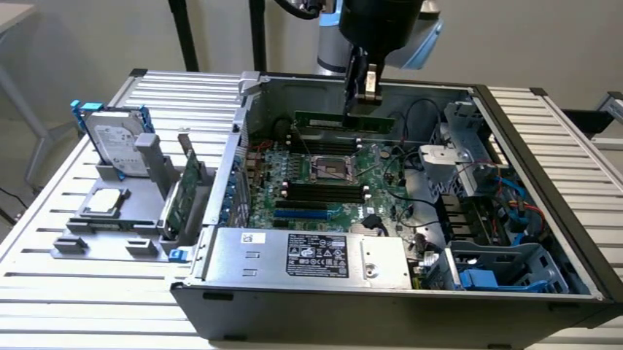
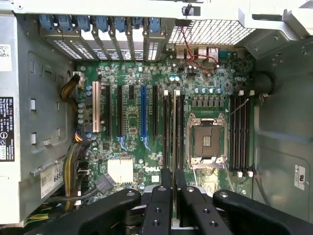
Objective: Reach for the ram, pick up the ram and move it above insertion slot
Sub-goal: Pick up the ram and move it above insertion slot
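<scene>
**Claw clenched on the ram, hanging over the motherboard**

Gripper (image 1: 362,98) comes down from the arm into the open PC case (image 1: 545,211), fingers nearly together and pinching the top edge of the ram (image 1: 345,121). The stick hangs below the fingertips, long edge level, clear of the board, over the middle of the case. In the wrist view the gripper (image 2: 173,188) has the ram (image 2: 174,129) edge-on between its two black fingers (image 2: 157,210): a thin pale strip running straight away from the camera, lined up with the bank of black memory slots (image 2: 167,132) just beside the CPU socket (image 2: 207,142). Can't tell from either view how close its lower edge is to the slot.

Layout:
- Motherboard (image 1: 322,197) is green, with a bare CPU socket in the middle, a second bank of memory slots (image 2: 241,134) on its other side, and a blue expansion slot (image 2: 143,115) further off.
- Power supply (image 1: 306,259) with a black label sits along the case's near edge.
- Drive cage with a blue caddy (image 1: 482,279) sits at the exterior view's right, with blue and red cables beside it.
- Outside the case, at the exterior view's left, a grey fixture (image 1: 107,237) on the slatted table (image 1: 58,292) holds a hard drive (image 1: 117,146) standing upright, a green expansion card (image 1: 185,193) on edge, and a CPU (image 1: 105,203) lying flat.
</scene>
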Controlling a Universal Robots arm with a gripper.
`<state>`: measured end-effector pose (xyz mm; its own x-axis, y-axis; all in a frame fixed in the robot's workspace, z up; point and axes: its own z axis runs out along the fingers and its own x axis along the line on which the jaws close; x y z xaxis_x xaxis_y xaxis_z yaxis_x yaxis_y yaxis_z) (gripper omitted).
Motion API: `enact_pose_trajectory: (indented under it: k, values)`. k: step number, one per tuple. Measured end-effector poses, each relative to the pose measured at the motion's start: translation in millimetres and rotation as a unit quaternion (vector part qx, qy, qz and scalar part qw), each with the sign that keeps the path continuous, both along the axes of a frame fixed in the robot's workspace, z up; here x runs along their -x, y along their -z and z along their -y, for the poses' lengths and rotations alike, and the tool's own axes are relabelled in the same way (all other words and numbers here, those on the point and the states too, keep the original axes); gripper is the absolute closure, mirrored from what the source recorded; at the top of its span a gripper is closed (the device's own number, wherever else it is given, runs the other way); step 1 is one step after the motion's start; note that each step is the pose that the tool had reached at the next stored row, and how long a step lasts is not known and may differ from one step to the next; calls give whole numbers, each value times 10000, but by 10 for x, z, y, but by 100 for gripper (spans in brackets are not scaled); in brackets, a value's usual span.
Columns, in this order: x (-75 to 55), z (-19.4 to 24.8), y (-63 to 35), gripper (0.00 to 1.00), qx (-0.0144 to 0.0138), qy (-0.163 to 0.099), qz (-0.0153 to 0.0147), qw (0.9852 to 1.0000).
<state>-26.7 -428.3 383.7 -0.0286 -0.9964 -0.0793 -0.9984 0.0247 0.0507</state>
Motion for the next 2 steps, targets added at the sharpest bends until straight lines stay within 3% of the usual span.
enact_pose_trajectory:
  k: [2]
  values:
    - [0,0,0,86,0,0,0,10000]
